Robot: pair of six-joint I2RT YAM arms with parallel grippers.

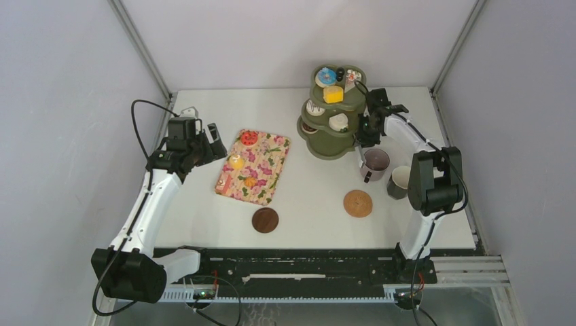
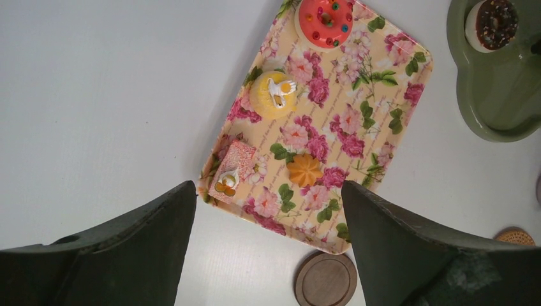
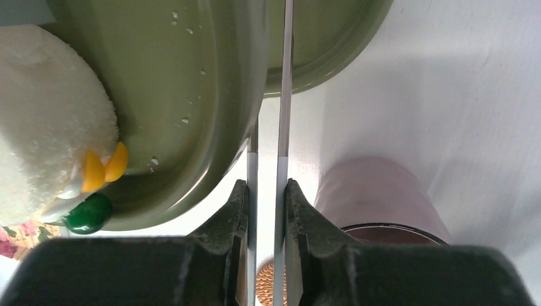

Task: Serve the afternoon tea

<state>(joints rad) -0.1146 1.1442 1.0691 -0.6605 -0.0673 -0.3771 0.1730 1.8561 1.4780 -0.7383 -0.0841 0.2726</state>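
Pastries (image 1: 236,161) of the afternoon tea are split between the green tiered stand (image 1: 329,140) and the floral tray (image 2: 383,108) to its left.

The right gripper (image 3: 266,191) is pinched narrow on the tongs (image 3: 284,95). Their two thin blades run out between its fingers and pass right alongside the rim of the stand's lower tier; I cannot tell whether they touch it. A white pastry (image 3: 44,121) lies just inside that rim. The mauve mug (image 3: 376,191) stands just beside the stand's near right edge, under the gripper. The dark green mug (image 1: 399,182) is farther from the stand on the same side.

The left gripper (image 2: 268,188) hangs with its jaws wide, holding nothing, beside the tray's left edge. Between its fingers show a pink cake slice (image 2: 231,171), at the tray edge farthest from the stand, and an orange pastry (image 2: 303,169). A yellow dome (image 2: 273,94) and a red donut (image 2: 325,19) lie beyond them. A strip of bare table (image 1: 312,204) separates tray and stand. A blue donut (image 1: 325,75) and a yellow cube (image 1: 333,94) top the stand.
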